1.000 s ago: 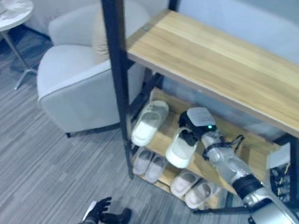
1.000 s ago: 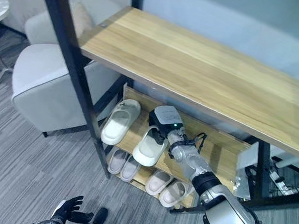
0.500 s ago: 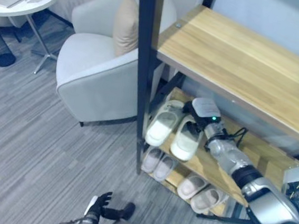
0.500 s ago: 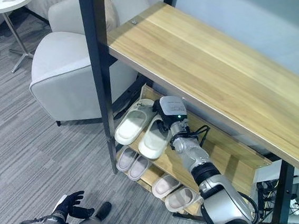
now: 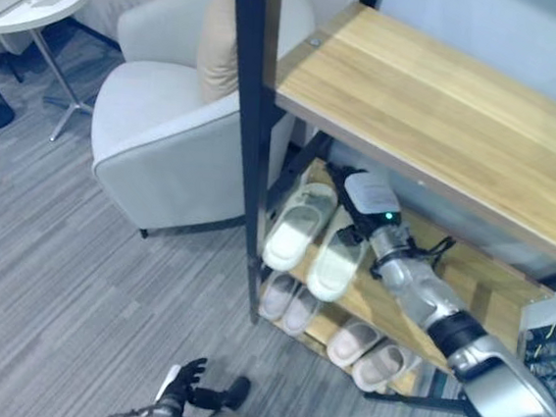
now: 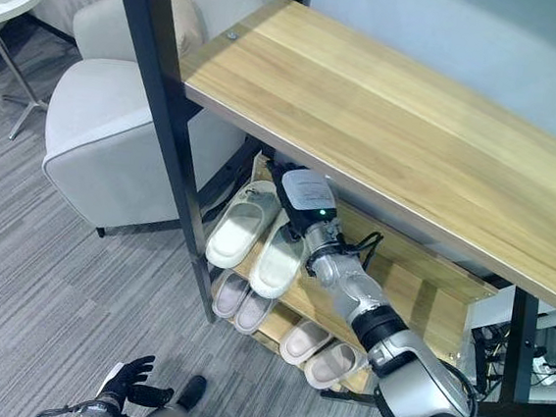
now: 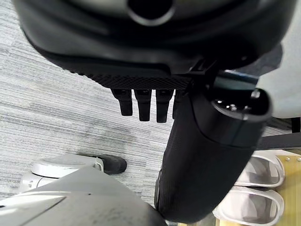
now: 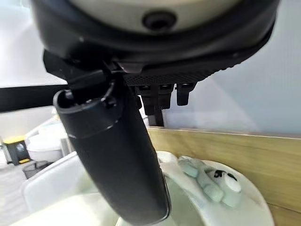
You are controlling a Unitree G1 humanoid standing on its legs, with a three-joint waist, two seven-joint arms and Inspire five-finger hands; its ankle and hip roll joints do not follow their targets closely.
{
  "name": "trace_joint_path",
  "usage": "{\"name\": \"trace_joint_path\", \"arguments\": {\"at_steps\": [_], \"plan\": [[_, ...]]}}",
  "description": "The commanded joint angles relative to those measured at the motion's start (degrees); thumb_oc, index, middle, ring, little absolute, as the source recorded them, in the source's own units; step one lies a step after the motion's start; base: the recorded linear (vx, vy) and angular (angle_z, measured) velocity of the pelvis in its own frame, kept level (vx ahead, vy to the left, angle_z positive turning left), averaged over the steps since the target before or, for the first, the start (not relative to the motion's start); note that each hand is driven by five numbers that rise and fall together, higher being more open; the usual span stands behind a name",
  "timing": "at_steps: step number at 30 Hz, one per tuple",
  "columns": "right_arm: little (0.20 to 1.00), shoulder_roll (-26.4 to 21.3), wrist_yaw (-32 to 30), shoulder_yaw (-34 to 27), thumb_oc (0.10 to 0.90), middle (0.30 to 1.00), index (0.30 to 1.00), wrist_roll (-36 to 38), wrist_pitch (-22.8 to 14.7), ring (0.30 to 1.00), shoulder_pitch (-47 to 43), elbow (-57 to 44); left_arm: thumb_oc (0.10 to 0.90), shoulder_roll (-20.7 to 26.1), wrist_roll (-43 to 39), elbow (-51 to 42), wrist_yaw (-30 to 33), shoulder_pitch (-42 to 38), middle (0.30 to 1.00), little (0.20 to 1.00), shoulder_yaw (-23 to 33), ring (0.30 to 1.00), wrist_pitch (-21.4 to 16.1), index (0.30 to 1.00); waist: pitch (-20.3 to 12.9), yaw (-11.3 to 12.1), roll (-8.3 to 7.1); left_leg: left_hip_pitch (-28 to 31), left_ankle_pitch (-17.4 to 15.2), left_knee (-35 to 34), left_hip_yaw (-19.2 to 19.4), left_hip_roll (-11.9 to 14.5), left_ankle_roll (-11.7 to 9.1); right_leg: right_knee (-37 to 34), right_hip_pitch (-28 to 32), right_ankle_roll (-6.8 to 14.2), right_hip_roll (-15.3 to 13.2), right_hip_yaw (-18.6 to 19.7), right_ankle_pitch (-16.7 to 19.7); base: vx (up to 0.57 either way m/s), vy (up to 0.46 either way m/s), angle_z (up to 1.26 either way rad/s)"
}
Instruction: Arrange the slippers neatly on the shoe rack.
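While the right hand [image 6: 300,232] was seen at the toe of the second slipper [image 6: 275,260], its fingers straight and not curled round it, beside the first slipper [image 6: 237,228] on the middle shelf [image 6: 418,286], a crooked push could have knocked the pair off the front edge.

The right robot hand [image 8: 155,70] hangs over a white slipper [image 8: 211,197], thumb [image 8: 117,160] reaching down across it, fingers [image 8: 160,96] short and straight above. The slipper rests on a wooden shelf [image 8: 244,160], with a pale wall [image 8: 244,94] behind.
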Motion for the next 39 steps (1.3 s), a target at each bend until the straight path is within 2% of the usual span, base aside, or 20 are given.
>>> {"name": "trace_joint_path", "arguments": {"at_steps": [1,16,17,18,19,23,24,25,27,32,39], "plan": [[0.9,-3.0,-2.5,-4.0,0.8,0.9,0.9,1.5,-2.3,0.9,-1.5,-7.5,0.8,-2.2,1.7,4.1,-0.4,4.0,0.9,0.9,-3.5,0.9,0.3,0.9,-3.6,-1.2,1.16,1.5,-3.1,-1.0,3.9,0.4,-1.7,0.1,3.5,4.3,-2.5,0.8,-2.4,0.0,0.001,-0.07],[0.9,-5.2,1.7,-11.1,0.8,0.9,0.9,10.5,-6.2,0.9,9.5,-22.6,0.8,-2.5,3.3,5.0,-1.4,4.7,0.9,0.9,-1.4,0.9,1.0,0.9,-4.0,-3.4,1.88,2.6,-3.4,-1.0,4.9,0.8,-1.7,0.1,3.9,4.2,-2.1,1.9,-2.6,0.0,-0.002,-0.05],[0.9,-4.5,3.1,-12.0,0.8,0.9,0.9,15.1,-7.5,0.9,11.6,-24.4,0.8,-2.6,3.5,5.2,-1.6,4.6,0.9,0.9,-1.0,0.9,1.2,0.9,-3.9,-3.7,1.98,2.7,-3.4,-1.0,5.0,0.8,-1.6,0.1,3.9,4.1,-2.0,2.0,-2.6,0.0,-0.002,-0.05],[0.9,-4.6,3.3,-12.1,0.8,0.9,0.9,15.3,-7.4,0.9,11.8,-24.6,0.8,-2.6,3.5,5.2,-1.6,4.7,0.9,0.9,-1.1,0.9,1.2,0.9,-3.9,-3.6,1.96,2.7,-3.4,-1.0,5.0,0.8,-1.6,0.1,3.9,4.1,-2.0,2.0,-2.6,0.0,0.0,0.0],[0.9,-3.6,5.1,-12.8,0.8,0.9,0.9,21.9,-8.7,0.9,13.8,-26.3,0.8,-2.7,3.8,5.7,-1.8,4.4,0.9,0.9,-0.9,0.9,1.3,0.9,-3.8,-3.9,2.0,2.8,-3.4,-1.0,5.1,0.8,-1.6,0.1,3.9,4.1,-2.0,2.1,-2.5,0.0,0.0,0.0],[0.9,-1.3,11.7,-14.8,0.8,0.9,0.9,40.8,-10.8,0.9,19.3,-27.7,0.8,-2.6,4.5,6.5,-2.7,4.0,0.9,0.9,-0.9,0.9,1.6,0.9,-3.8,-4.5,2.01,2.9,-3.3,-1.0,5.3,0.9,-1.6,0.1,3.9,4.1,-2.0,2.1,-2.4,0.0,0.0,0.0],[0.9,-1.4,12.0,-14.9,0.8,0.9,0.9,41.2,-10.7,0.9,19.4,-27.8,0.8,-2.6,4.5,6.5,-2.7,4.1,0.9,0.9,-1.0,0.9,1.6,0.9,-3.9,-4.5,1.97,2.9,-3.3,-1.0,5.3,0.9,-1.6,0.1,3.9,4.1,-2.0,2.1,-2.4,0.0,0.0,0.0],[0.9,-0.6,14.9,-15.1,0.8,0.9,0.9,48.4,-11.4,0.9,21.2,-27.8,0.8,-2.7,4.6,7.0,-3.3,3.9,0.9,0.9,-1.0,0.9,1.7,0.9,-3.8,-4.7,1.92,2.9,-3.3,-1.0,5.4,0.9,-1.6,0.1,3.8,4.1,-2.0,2.2,-2.4,0.0,0.0,0.0],[0.9,-1.1,17.9,-15.5,0.8,0.9,0.9,53.8,-11.5,0.9,23.3,-28.7,0.8,-2.4,5.1,7.3,-3.7,3.8,0.9,0.9,-0.8,0.9,1.6,0.9,-3.9,-5.0,1.93,2.9,-3.4,-1.0,5.6,0.9,-1.7,0.1,3.9,4.1,-2.0,2.1,-2.4,0.0,0.0,0.0],[0.9,-3.7,21.8,-15.3,0.8,0.9,0.9,55.6,-10.9,0.9,26.7,-29.5,0.8,-2.6,5.7,8.2,-4.9,4.0,0.9,0.9,-0.7,0.9,1.5,0.9,-4.0,-5.5,1.75,3.1,-3.6,-1.0,5.7,1.0,-1.8,0.2,3.7,4.3,-2.0,2.2,-2.4,0.0,0.0,0.0],[0.9,-4.5,22.6,-15.5,0.8,0.9,0.9,54.0,-10.8,0.9,27.9,-28.7,0.8,-2.9,6.7,8.7,-5.5,3.8,0.9,0.9,-1.6,0.9,1.2,0.9,-3.7,-5.8,1.58,3.0,-3.6,-1.0,5.8,1.2,-1.8,0.2,3.3,4.2,-1.9,2.3,-2.4,0.0,0.0,0.0]]}}
